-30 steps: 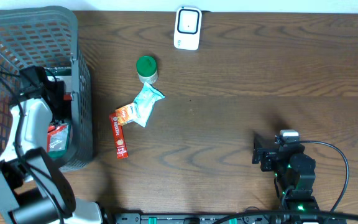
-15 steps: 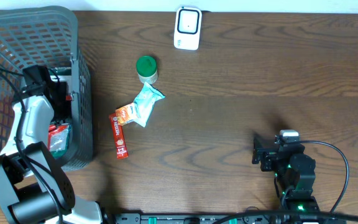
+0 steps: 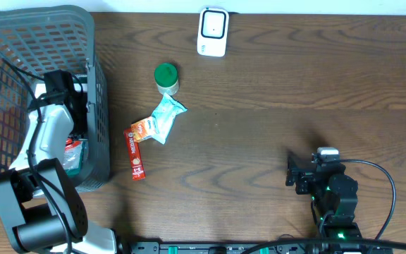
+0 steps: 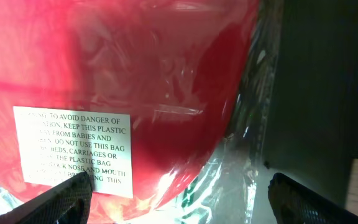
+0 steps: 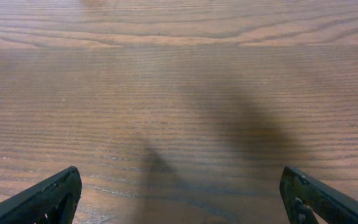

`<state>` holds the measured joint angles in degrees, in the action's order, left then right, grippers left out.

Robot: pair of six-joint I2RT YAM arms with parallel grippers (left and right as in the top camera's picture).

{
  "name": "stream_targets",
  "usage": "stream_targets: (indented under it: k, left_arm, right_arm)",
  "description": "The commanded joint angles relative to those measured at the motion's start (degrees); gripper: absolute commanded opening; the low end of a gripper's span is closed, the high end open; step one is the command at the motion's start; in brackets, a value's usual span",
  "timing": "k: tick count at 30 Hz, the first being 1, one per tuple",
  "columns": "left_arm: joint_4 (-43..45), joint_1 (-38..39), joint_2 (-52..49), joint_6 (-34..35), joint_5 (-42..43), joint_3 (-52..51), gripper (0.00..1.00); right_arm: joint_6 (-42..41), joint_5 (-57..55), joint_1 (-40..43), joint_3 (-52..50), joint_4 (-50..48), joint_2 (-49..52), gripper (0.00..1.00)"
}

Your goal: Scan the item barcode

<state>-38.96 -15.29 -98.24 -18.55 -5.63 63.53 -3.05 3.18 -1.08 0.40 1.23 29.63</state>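
**Red bagged item [image 4: 135, 68] lies under our left tool [image 4: 188, 198], inside the basket [image 3: 20, 35]**

We see the left tool's jaws spread wide and gripping nothing, close over the item. It is sealed in clear plastic with a white warning label [image 4: 73, 152]. Our right tool [image 5: 179, 196] hangs released above the bare wooden surface [image 3: 259, 92], well apart from the white scanner [image 3: 212, 32].
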Motion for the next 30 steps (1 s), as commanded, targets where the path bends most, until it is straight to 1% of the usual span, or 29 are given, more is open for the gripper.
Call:
stream_targets:
  k: [1,7,12,17,20,23,30]
  left_arm:
    - [0.2,0.5,-2.0,-1.3,-5.0,-0.3,0.91]
    - [2.2,0.5,-2.0,-0.7,-15.3,-0.3,0.91]
    - [3.6,0.5,-2.0,1.9,-21.7,-0.3,0.91]
    - [4.2,0.5,-1.9,3.7,-29.8,-0.3,0.91]
    - [4.2,0.5,-1.9,3.9,-32.2,-0.3,0.91]
    - [4.8,0.5,-1.6,6.4,-34.1,-0.3,0.91]
    - [8.2,0.5,3.0,7.1,-34.1,-0.3,0.91]
  right_arm:
    - [-0.8,-0.2,-0.4,-0.1,-0.2,-0.1,0.99]
    - [-0.8,-0.2,-0.4,-0.1,-0.2,-0.1,0.99]
    - [-0.8,-0.1,-0.4,-0.1,-0.2,-0.1,0.99]
    - [-0.8,-0.1,-0.4,-0.1,-0.2,-0.1,0.99]
    - [-0.8,-0.1,-0.4,-0.1,-0.2,-0.1,0.99]
    - [-0.8,-0.1,-0.4,-0.1,-0.2,-0.1,0.99]
    - [-0.8,-0.2,-0.4,-0.1,-0.2,-0.1,0.99]
